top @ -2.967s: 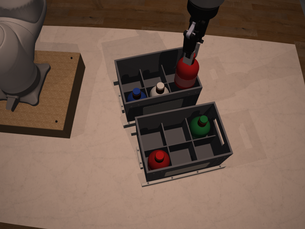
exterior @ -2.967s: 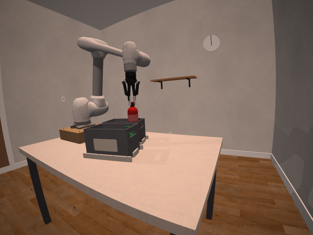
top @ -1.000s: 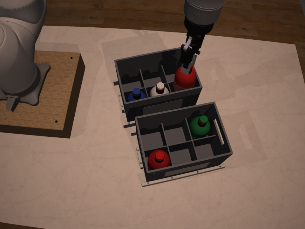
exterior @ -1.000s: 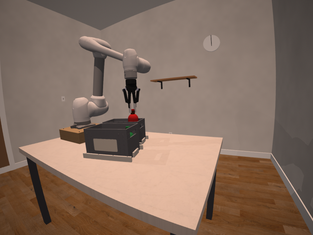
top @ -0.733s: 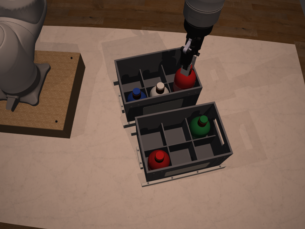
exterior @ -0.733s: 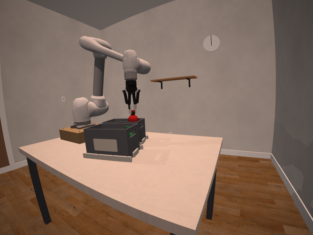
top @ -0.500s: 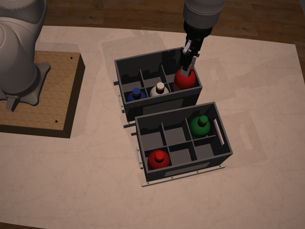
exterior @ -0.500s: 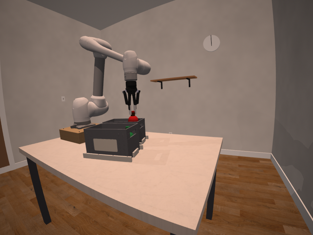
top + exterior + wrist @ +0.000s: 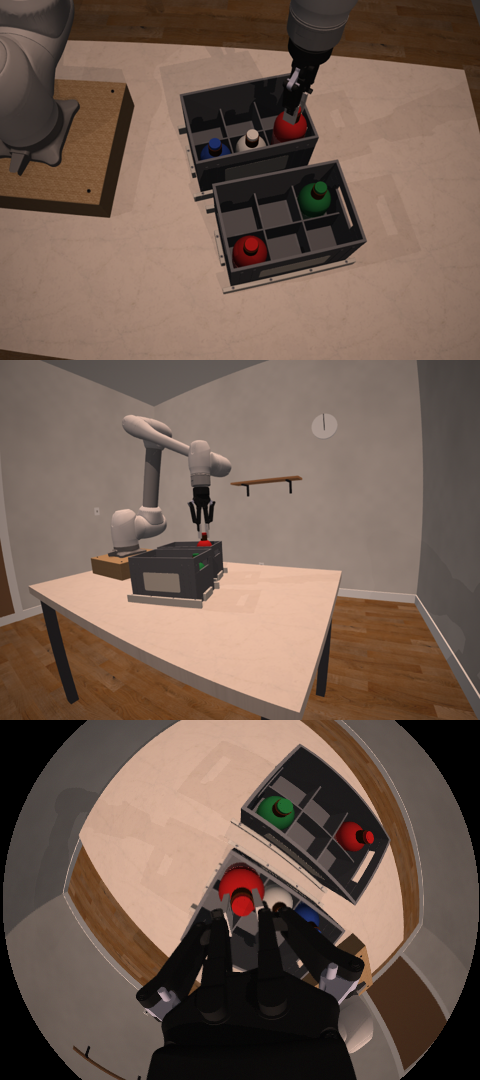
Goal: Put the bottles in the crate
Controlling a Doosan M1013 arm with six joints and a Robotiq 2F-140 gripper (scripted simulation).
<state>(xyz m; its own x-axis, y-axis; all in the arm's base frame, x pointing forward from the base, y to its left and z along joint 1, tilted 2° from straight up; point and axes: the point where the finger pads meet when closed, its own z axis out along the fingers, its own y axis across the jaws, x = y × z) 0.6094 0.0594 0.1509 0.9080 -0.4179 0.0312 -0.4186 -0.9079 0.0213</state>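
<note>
Pale, faintly veined table [image 9: 162, 294] [image 9: 217, 627] [image 9: 145, 805] with two dark crates, one far [image 9: 248, 88] [image 9: 170, 543] [image 9: 200, 912], one near [image 9: 290, 267] [image 9: 135, 577] [image 9: 372, 880]; light rails (screwed down, apparently) edge them. A brown base block [image 9: 89, 155] [image 9: 104, 567] [image 9: 367, 970] sits left.
</note>
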